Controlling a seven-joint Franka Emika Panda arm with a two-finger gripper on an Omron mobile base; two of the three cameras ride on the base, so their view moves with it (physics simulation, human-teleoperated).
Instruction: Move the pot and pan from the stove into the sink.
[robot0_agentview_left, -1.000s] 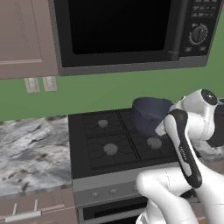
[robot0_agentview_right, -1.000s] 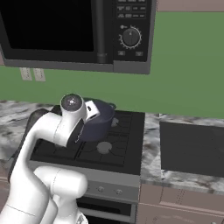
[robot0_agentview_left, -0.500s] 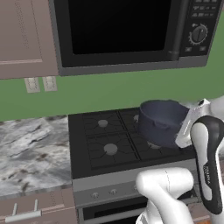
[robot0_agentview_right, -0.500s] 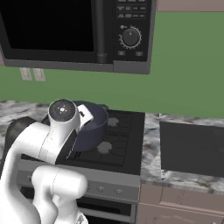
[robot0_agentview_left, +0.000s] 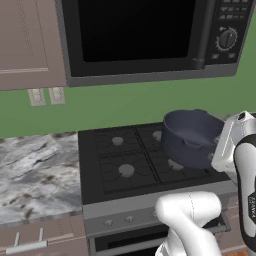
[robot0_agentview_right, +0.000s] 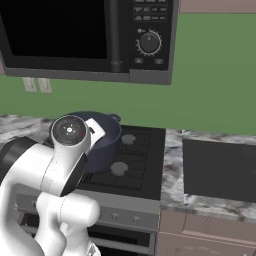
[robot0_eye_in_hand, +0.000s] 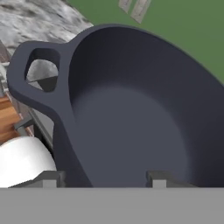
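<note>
Item: gripper, lower edge of the hand view, its two finger tips astride the near wall of the pot, one tip outside and one inside; jaws part-way apart and clamped on that wall. Item: pot, dark blue-grey, one loop handle at the upper left of the hand view; in the left base view the pot sat at centre right, tilted and raised above the right-hand burners of the stove; in the right base view the pot lay at centre left, partly behind the arm. Change noted: against the pictures of a second and half a second before, the pot stood higher and nearer the camera, clear of the back burner where it had rested, so the lift appeared complete and the carry begun. Item: sink, dark basin at the right of the right base view, well apart from the pot; judged the remaining travel was rightward across the stove. Item: arm, folded close, forearm upright at the right edge of the left base view, wrist turned toward the pot. Pan: not located.
</note>
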